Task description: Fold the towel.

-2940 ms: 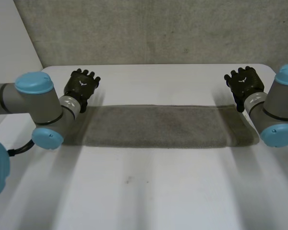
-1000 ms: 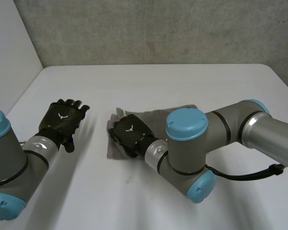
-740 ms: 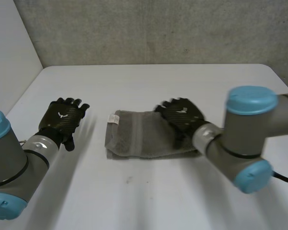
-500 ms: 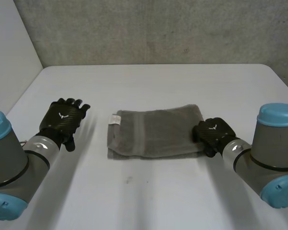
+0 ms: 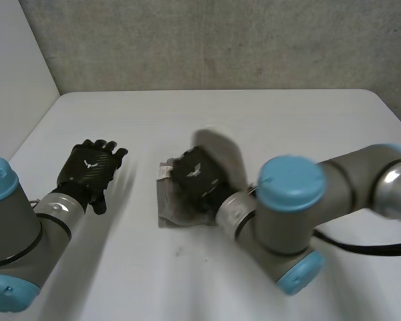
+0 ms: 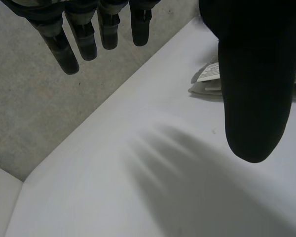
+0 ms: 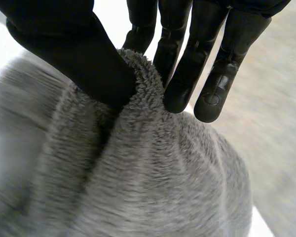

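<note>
The grey towel (image 5: 222,151) lies folded in the middle of the white table, with a white label (image 5: 163,172) at its left end. My right hand (image 5: 195,175) is over the towel's left part, its arm reaching across from the right. In the right wrist view the right hand (image 7: 74,54) pinches a fold of the towel (image 7: 138,187) between thumb and fingers, and the cloth arches up behind the hand. My left hand (image 5: 88,167) rests open to the left of the towel, apart from it. In the left wrist view the left hand's thumb (image 6: 256,74) points past the towel's label (image 6: 208,72).
The white table (image 5: 220,114) ends at a grey wall behind. Its left edge runs beside my left arm (image 5: 13,227). Bare table lies in front of the towel and to its right.
My right hand closed on the towel's right end and carried it leftward over the towel, raising a fold. The left hand has moved to a new place, open.
</note>
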Robot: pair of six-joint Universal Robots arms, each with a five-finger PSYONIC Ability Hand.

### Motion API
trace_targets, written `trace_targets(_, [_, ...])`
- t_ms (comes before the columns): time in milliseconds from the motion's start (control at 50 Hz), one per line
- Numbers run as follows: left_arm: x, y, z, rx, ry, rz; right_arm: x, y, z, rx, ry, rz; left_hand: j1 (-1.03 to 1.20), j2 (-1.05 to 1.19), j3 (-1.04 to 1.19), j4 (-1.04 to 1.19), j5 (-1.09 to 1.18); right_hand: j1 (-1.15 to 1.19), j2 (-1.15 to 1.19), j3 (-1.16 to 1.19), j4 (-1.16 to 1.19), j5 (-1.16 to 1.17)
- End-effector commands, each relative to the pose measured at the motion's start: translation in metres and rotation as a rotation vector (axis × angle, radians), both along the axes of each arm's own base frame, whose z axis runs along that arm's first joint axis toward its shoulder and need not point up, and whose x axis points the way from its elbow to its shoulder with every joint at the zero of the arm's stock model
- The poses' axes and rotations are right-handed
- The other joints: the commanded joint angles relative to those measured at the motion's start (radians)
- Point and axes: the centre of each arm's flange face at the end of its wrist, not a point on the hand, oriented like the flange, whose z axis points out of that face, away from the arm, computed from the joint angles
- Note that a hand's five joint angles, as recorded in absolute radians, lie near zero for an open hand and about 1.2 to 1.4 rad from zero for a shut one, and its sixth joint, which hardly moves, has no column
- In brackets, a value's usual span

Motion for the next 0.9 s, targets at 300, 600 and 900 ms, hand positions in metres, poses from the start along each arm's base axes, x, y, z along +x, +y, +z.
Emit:
trace_targets(300, [-0.007, -0.016, 0.045, -0.048, 0.234, 0.025, -0.043, -0.037, 0.046, 0.246, -0.217, -0.101, 0.012, 0.015, 0.011, 0.013, -0.019, -1.186, -1.002, -1.012, -1.017, -0.991])
trace_targets(600, [-0.089, 0.015, 0.049, 0.089, 0.335, -0.176, -0.096, -0.085, 0.044, 0.497, -0.405, -0.326, 0.021, 0.023, 0.020, 0.022, -0.010, -1.186, -1.002, -1.012, -1.017, -0.991])
trace_targets(900, [-0.118, 0.003, -0.019, 0.270, 0.291, -0.070, -0.094, -0.089, 0.021, 0.625, -0.359, -0.369, 0.021, 0.023, 0.020, 0.022, -0.010, -1.186, -1.002, -1.012, -1.017, -0.991])
